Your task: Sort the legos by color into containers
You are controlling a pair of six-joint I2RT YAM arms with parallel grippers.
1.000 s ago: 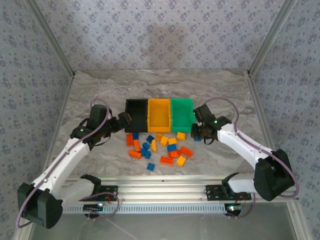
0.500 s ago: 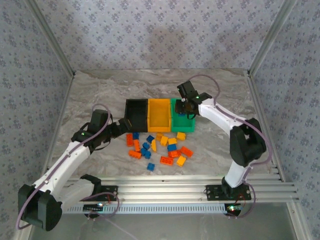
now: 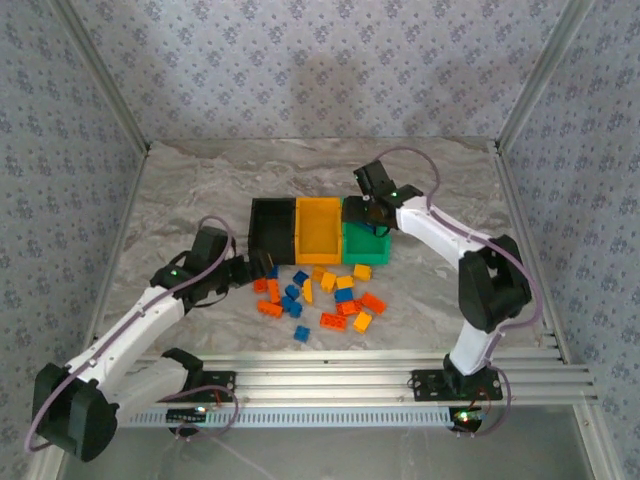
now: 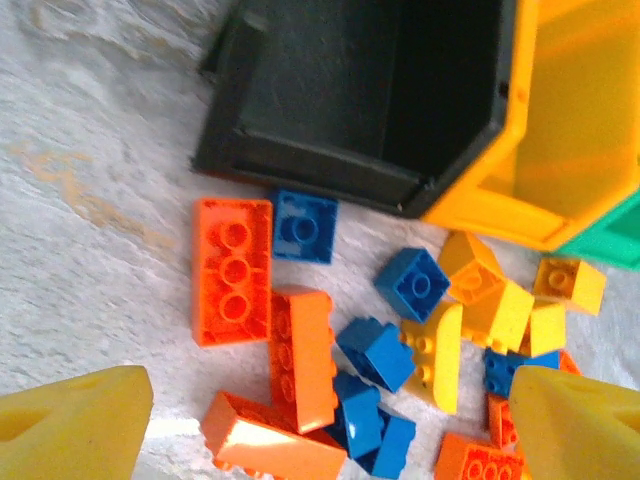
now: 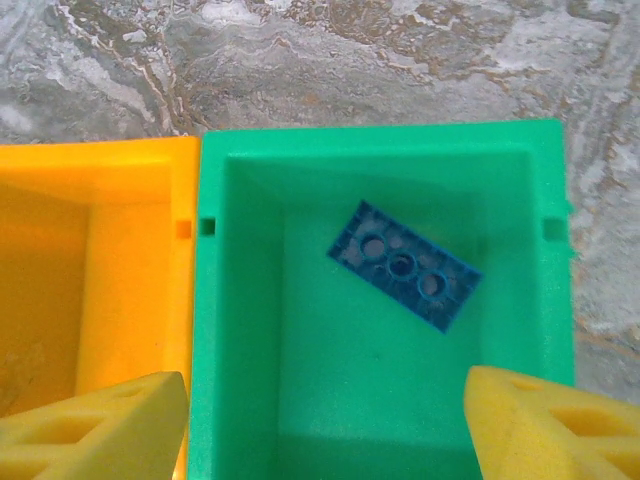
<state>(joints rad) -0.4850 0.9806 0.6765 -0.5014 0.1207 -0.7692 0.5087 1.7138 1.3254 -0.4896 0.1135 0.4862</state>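
No readable text, label, brand, number or sign is showing anywhere. The round studs on the small blue, yellow and orange plastic studded bricks (image 4: pixel 232 270), lying toward six o'clock in the left wrist view, are appearing too blurred to reveal any moulded lettering.

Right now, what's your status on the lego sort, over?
Right gripper open above green bin, one blue brick inside. Left gripper open over the loose legos by the black bin. Nothing blocks that pickup.

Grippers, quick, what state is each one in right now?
Left gripper: open, holding nothing.
Right gripper: open, holding nothing, above the green bin.
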